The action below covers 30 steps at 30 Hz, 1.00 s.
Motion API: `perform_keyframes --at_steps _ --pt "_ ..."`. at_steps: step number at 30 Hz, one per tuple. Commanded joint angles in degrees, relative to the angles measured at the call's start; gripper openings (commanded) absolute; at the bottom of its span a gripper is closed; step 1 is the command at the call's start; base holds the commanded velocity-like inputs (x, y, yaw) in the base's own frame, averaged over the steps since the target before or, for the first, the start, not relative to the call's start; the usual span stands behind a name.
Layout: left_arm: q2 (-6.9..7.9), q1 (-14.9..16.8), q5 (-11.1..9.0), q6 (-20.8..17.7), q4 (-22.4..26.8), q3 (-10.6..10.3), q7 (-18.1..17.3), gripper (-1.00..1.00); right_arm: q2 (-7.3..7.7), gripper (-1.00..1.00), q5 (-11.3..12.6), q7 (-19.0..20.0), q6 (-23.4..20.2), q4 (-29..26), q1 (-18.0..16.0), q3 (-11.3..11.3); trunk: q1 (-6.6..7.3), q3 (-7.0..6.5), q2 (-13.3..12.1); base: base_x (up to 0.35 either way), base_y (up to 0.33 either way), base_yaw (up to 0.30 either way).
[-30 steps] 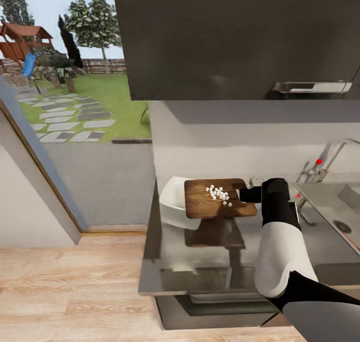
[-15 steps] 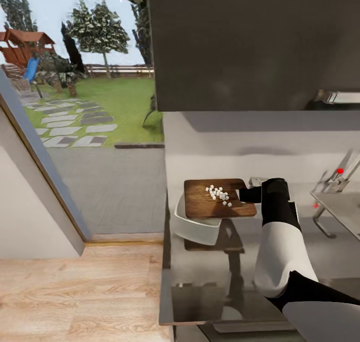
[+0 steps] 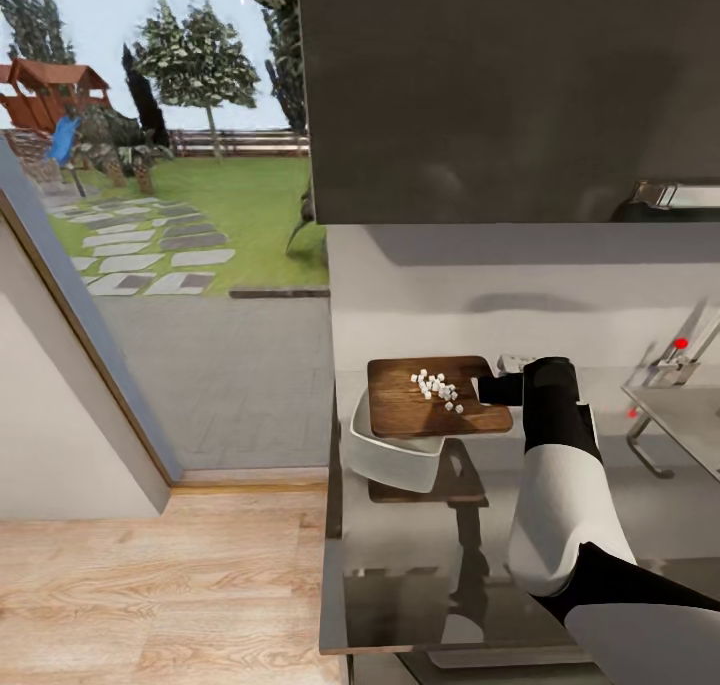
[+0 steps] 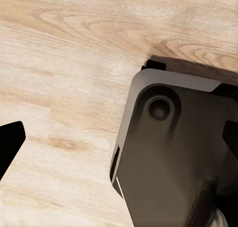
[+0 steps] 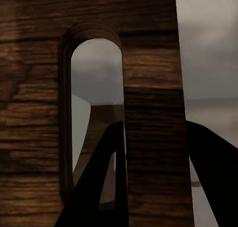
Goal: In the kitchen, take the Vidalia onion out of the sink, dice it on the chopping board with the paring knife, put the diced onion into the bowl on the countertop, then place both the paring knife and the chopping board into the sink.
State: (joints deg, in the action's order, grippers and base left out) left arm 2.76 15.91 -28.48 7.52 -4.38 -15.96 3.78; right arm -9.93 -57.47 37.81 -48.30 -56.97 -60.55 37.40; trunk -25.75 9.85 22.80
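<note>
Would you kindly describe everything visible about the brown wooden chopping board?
The brown wooden chopping board is a rounded-corner rectangle of dark grained wood with a slot-shaped handle hole. It is held roughly level above the white squarish bowl, overlapping it. The right gripper is clamped on its handle end, one finger through the slot. A cluster of tiny white diced onion cubes rests on top.

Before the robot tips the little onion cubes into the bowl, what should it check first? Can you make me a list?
1. Right gripper gripping the chopping board by its handle end: ok.
2. Diced onion all on the board: ok.
3. Board held above the bowl: ok, it overlaps the bowl.
4. Bowl resting on the countertop: ok.
5. Cubes directly over the bowl's opening: cannot tell.
6. Paring knife safely out of the way: cannot tell.
</note>
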Motion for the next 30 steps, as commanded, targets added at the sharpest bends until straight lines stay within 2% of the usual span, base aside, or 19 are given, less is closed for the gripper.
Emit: perform_keyframes --at_steps 1,17,30 --pt "-0.03 0.09 -0.35 0.3 -0.19 -0.48 0.0 1.0 -0.06 -1.0 -0.54 0.57 0.04 -0.07 -0.09 0.22 -0.03 0.12 0.12 0.0 0.0 0.0" --pt "0.01 0.09 -0.35 0.3 -0.19 -0.48 0.0 1.0 -0.06 -1.0 -0.54 0.51 0.02 0.36 -0.09 0.13 -0.03 0.12 0.12 0.026 -0.018 0.003" --pt "-0.03 0.09 -0.35 0.27 -0.2 -0.48 0.0 1.0 -0.06 -1.0 -0.54 0.48 -0.04 0.43 -0.09 0.13 -0.03 0.12 0.12 0.001 -0.006 0.14"
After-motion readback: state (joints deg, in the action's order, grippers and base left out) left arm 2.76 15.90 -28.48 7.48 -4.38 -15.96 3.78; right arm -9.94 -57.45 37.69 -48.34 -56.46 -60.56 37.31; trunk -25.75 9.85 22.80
